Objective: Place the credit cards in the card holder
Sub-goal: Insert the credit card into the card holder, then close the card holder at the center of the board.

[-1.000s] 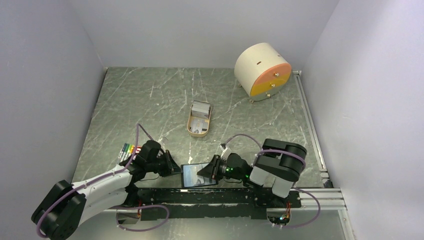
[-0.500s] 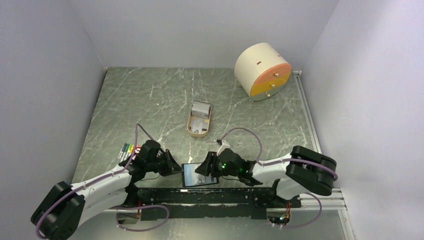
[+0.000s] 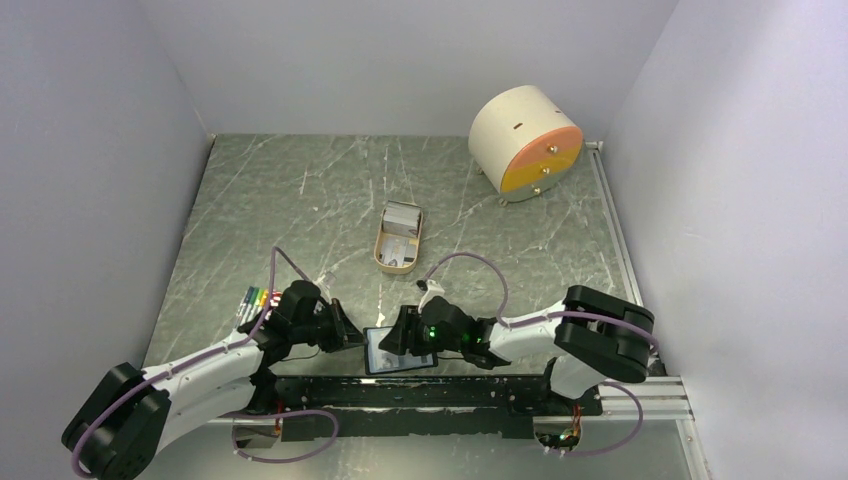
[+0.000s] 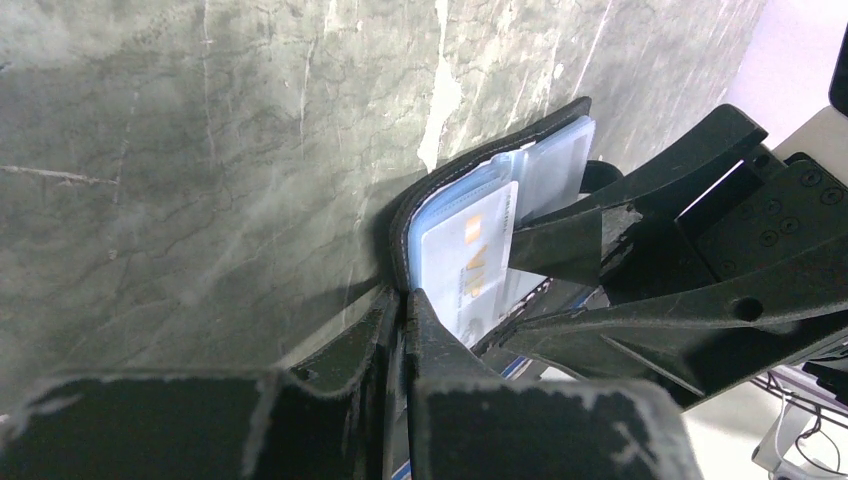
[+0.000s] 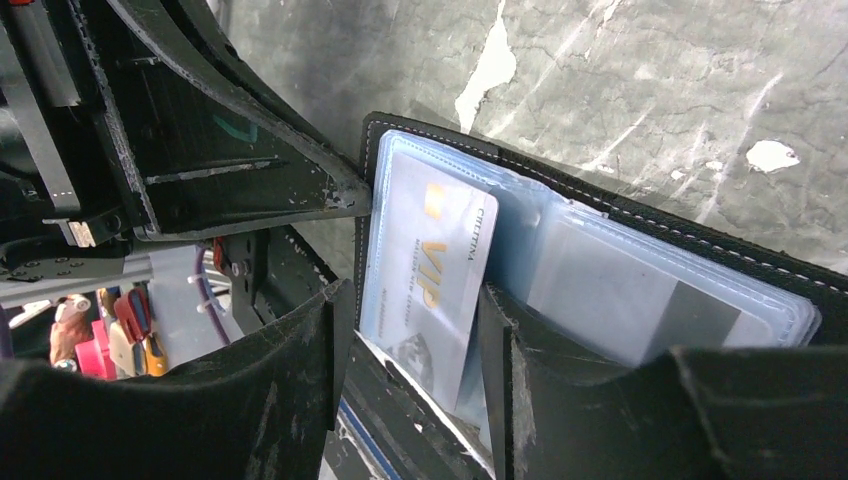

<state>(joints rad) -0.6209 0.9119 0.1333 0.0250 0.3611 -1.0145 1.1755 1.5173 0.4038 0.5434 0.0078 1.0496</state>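
Note:
The black card holder (image 3: pixel 400 351) lies open at the table's front edge, its blue-grey pockets facing up. My left gripper (image 3: pixel 352 339) is shut on its left edge, which the left wrist view shows pinched between the jaws (image 4: pixel 404 300). My right gripper (image 3: pixel 402 337) is over the holder, with its jaws open. A silvery card with gold "VIP" lettering (image 5: pixel 425 265) lies on the holder's left pocket (image 5: pixel 620 280) between my right fingers (image 5: pixel 497 340). Its lower end lies within the holder's edge. More grey credit cards (image 3: pixel 403 216) sit in the tan tray.
The tan oval tray (image 3: pixel 384 255) stands mid-table. The round beige drum with an orange face (image 3: pixel 525 140) is at the back right. Coloured markers (image 3: pixel 255 299) lie left of my left arm. The black base rail (image 3: pixel 430 395) runs just in front of the holder.
My right arm has moved, and its gripper has turned and opened wider over the open holder. My left gripper and the holder have stayed in place.

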